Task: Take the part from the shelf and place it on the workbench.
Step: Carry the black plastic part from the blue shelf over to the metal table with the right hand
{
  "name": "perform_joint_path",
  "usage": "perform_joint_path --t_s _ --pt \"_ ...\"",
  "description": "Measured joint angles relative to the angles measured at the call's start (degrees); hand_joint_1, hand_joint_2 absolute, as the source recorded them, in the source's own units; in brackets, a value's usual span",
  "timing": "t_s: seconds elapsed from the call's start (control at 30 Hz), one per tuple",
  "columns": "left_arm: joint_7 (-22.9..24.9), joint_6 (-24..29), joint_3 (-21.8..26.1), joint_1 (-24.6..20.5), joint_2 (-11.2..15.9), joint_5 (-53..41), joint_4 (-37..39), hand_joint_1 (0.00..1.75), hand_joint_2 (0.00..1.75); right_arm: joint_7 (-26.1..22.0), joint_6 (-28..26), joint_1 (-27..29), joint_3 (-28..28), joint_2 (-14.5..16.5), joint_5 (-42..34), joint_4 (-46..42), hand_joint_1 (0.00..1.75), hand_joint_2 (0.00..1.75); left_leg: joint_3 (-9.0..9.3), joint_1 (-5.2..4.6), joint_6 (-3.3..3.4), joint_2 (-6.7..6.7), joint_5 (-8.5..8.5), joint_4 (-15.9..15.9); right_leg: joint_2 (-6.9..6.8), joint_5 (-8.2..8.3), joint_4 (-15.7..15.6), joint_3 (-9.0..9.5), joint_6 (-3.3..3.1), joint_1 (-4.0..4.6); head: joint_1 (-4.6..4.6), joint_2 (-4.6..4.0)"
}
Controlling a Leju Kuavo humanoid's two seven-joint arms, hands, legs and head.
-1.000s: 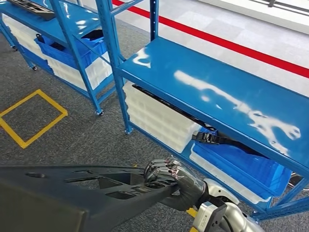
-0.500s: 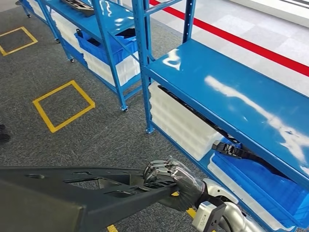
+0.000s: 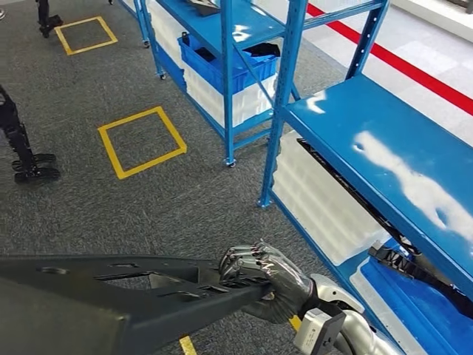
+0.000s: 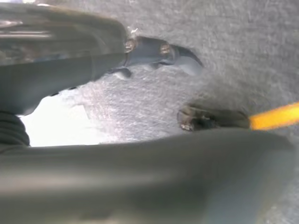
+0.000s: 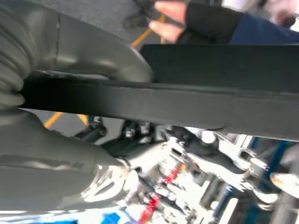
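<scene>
The part [image 3: 140, 296] is a long black frame with cut-outs that runs from the lower left of the head view to its middle. My right hand [image 3: 267, 277] grips its far end, fingers curled over the top edge. In the right wrist view the part [image 5: 183, 105] crosses as a black bar clamped between the thumb [image 5: 91, 51] and the palm. The left wrist view is blurred: my left hand [image 4: 63, 65] reaches over grey carpet beside a wide grey band [image 4: 148, 177], and I cannot tell whether it holds anything.
Blue shelves [image 3: 390, 140] stand to the right with white crates [image 3: 324, 200] and another black part [image 3: 418, 270] below. A second rack holds a blue bin [image 3: 223, 63]. A yellow square [image 3: 142, 140] marks the carpet. Dark legs [image 3: 22, 148] stand at left. A person's gloved hand [image 5: 187, 18] is close.
The whole picture has slid to the right, so the camera has turned left away from the shelf. My right hand and the part keep the same place in the picture.
</scene>
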Motion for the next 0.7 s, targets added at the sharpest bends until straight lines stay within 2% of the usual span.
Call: perform_joint_path --t_s 0.03,0.07,0.1,0.13,0.17,0.2,0.27,0.3,0.33,0.4,0.43,0.5,0.53,0.6,0.63,0.67,0.7 --pt "0.0 0.0 0.0 -0.1 0.0 0.0 0.0 0.00 1.75 -0.1 -0.1 0.2 0.0 0.0 0.0 0.0 1.75 1.75 0.07 -0.07 0.23 -0.74 -0.01 -0.1 1.85 -1.77 3.7 -1.83 -0.10 0.05 0.05 0.00" --pt "0.0 0.0 0.0 -0.2 0.0 0.0 0.0 0.00 1.75 -0.1 -0.2 0.5 0.0 0.0 0.0 0.0 1.75 1.75 0.08 -0.14 0.37 -1.54 -0.06 -0.1 2.86 -3.25 7.5 -3.96 -0.17 0.11 0.10 0.00" --pt "0.0 0.0 0.0 -0.2 0.0 0.0 0.0 0.00 1.75 -0.2 -0.3 0.8 0.0 -0.1 0.1 0.1 1.75 1.75 0.12 -0.21 0.44 -2.39 -0.10 0.0 3.28 -3.89 10.4 -5.72 -0.19 0.19 0.11 0.00" --pt "0.0 0.0 0.0 -0.2 0.0 0.0 0.0 0.00 1.75 -0.2 -0.3 1.1 0.0 -0.1 0.1 0.1 1.75 1.75 0.21 -0.26 0.46 -3.24 -0.15 0.0 3.43 -3.34 11.3 -6.65 -0.20 0.28 0.11 0.00" --pt "0.0 0.0 0.0 -0.1 0.0 0.0 0.0 0.00 1.75 -0.2 -0.4 1.2 0.0 -0.1 0.1 0.1 1.75 1.75 0.36 -0.28 0.43 -4.11 -0.22 0.1 3.61 -1.53 9.8 -6.45 -0.22 0.33 0.12 0.00" --pt "0.0 0.0 0.0 -0.1 0.0 0.0 0.0 0.00 1.75 -0.2 -0.4 1.3 0.0 -0.1 0.1 0.1 1.75 1.75 0.53 -0.26 0.33 -4.97 -0.36 0.2 4.07 1.03 6.5 -5.37 -0.25 0.33 0.11 0.00" --pt "0.1 0.0 0.0 -0.1 0.0 0.0 0.0 0.00 1.75 -0.2 -0.6 1.4 0.0 -0.1 0.1 0.1 1.75 1.75 0.44 -0.20 -0.06 -6.56 -0.73 0.7 6.92 4.81 -0.5 -2.90 -0.38 0.09 0.09 0.01" --pt "0.1 0.0 0.0 -0.2 0.1 0.0 0.0 0.00 1.75 -0.3 -0.6 1.5 0.0 -0.1 0.2 0.1 1.75 1.75 0.18 -0.11 -0.34 -7.28 -0.84 1.0 8.11 5.48 -2.4 -2.29 -0.45 0.02 0.09 0.01" --pt "0.1 0.0 0.0 -0.1 0.1 0.0 0.0 0.00 1.75 -0.3 -0.7 1.6 0.0 -0.1 0.2 0.1 1.75 1.75 -0.12 0.01 -0.66 -7.97 -0.85 1.1 8.87 5.43 -3.0 -2.12 -0.62 0.03 0.09 0.01" --pt "0.1 0.0 0.0 0.1 0.1 0.0 0.0 0.00 1.75 -0.3 -0.7 1.6 0.0 0.0 0.3 0.0 1.75 1.75 -0.43 0.25 -1.28 -9.18 -0.78 1.1 7.76 5.46 -3.3 -1.90 -1.09 0.11 0.11 0.00" --pt "0.1 0.0 0.0 0.2 0.1 0.0 0.0 0.00 1.75 -0.3 -0.8 1.5 0.0 0.0 0.3 0.0 1.75 1.75 -0.57 0.23 -1.54 -8.70 -1.03 1.4 6.99 5.46 -3.5 -1.63 -1.41 0.05 0.05 0.00" --pt "0.1 -0.1 0.0 0.0 0.1 0.0 0.0 0.00 1.75 -0.3 -0.8 1.4 0.0 0.2 0.3 0.0 1.75 1.75 -2.18 0.16 -2.09 -5.90 -2.88 4.8 5.14 5.35 -3.8 -1.06 -1.95 -0.11 -0.05 0.00" --pt "0.1 -0.2 0.0 -0.1 0.0 0.0 0.0 0.00 1.75 -0.3 -0.7 1.4 0.0 0.2 0.4 0.1 1.75 1.75 -3.95 0.18 -2.41 -4.09 -4.44 8.3 4.19 5.16 -3.8 -0.86 -2.13 -0.02 -0.10 0.00" --pt "0.1 -0.3 0.0 -0.3 0.0 0.0 0.0 0.00 1.75 -0.2 -0.7 1.3 0.0 0.3 0.5 0.3 1.75 1.75 -7.74 0.52 -2.94 -2.42 -6.87 15.3 2.25 4.77 -3.8 -0.56 -2.26 0.10 -0.10 0.01" --pt "0.1 -0.4 0.0 -0.2 0.0 0.0 0.0 0.00 1.75 -0.2 -0.6 1.2 0.0 0.3 0.6 0.4 1.75 1.75 -8.61 0.68 -3.08 -2.10 -6.83 16.8 1.38 4.56 -3.8 -0.36 -2.22 0.13 -0.10 0.01" --pt "0.1 -0.4 0.0 -0.1 0.0 0.0 0.0 0.00 1.75 -0.2 -0.6 1.1 0.0 0.3 0.6 0.5 1.75 1.75 -8.27 0.78 -3.12 -1.87 -5.70 15.9 0.60 4.33 -3.8 -0.10 -2.16 0.14 -0.10 0.01" --pt "0.1 -0.5 0.0 0.0 0.0 0.0 0.0 0.00 1.75 -0.2 -0.6 0.9 0.0 0.3 0.6 0.5 1.75 1.75 -6.82 0.83 -3.05 -1.43 -3.73 12.9 -0.13 4.07 -3.8 0.26 -2.05 0.14 -0.10 0.01"
